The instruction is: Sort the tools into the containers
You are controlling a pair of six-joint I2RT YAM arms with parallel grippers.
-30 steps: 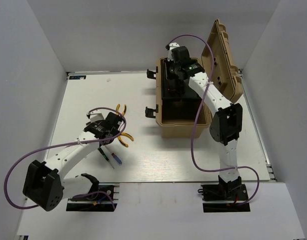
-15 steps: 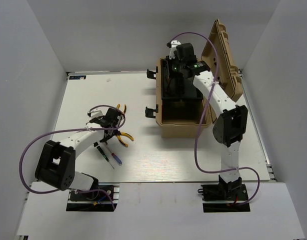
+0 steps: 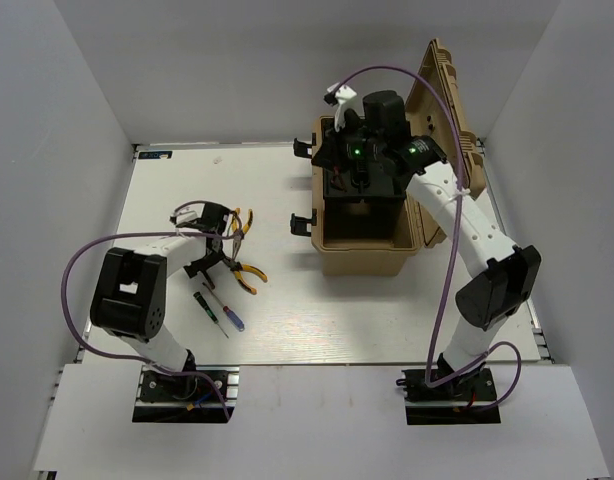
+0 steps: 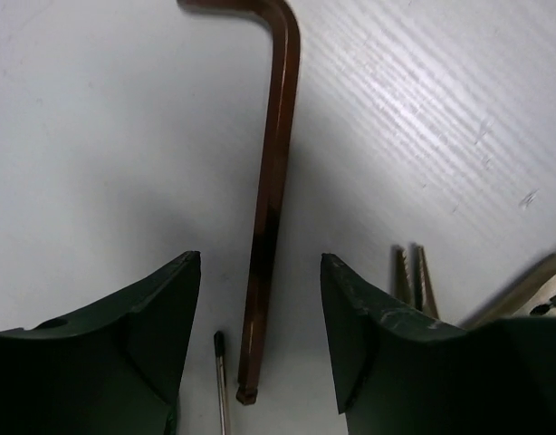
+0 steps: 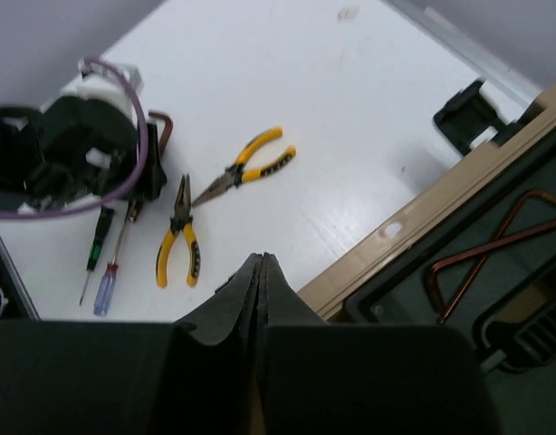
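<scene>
A dark brown L-shaped hex key (image 4: 271,199) lies flat on the white table, its long shaft between the fingers of my open left gripper (image 4: 260,272), which is low over it without touching it. A thin screwdriver tip (image 4: 221,385) lies beside the shaft. In the top view the left gripper (image 3: 213,228) is at the tool pile: two yellow-handled pliers (image 3: 243,222) (image 3: 250,274) and screwdrivers (image 3: 218,310). My right gripper (image 5: 262,263) is shut and empty, above the left rim of the tan toolbox (image 3: 371,258). Bent brown hex keys (image 5: 495,249) lie in the box's black tray.
The toolbox lid (image 3: 449,110) stands open at the back right. Black latches (image 3: 303,222) stick out of the box's left side. The right wrist view shows both pliers (image 5: 178,237) (image 5: 251,163), green and blue-handled screwdrivers (image 5: 99,245) and the left gripper (image 5: 70,163).
The left arm's elbow has swung right and its gripper has shifted slightly up-left over the hex key. The right gripper has risen out of the toolbox.
</scene>
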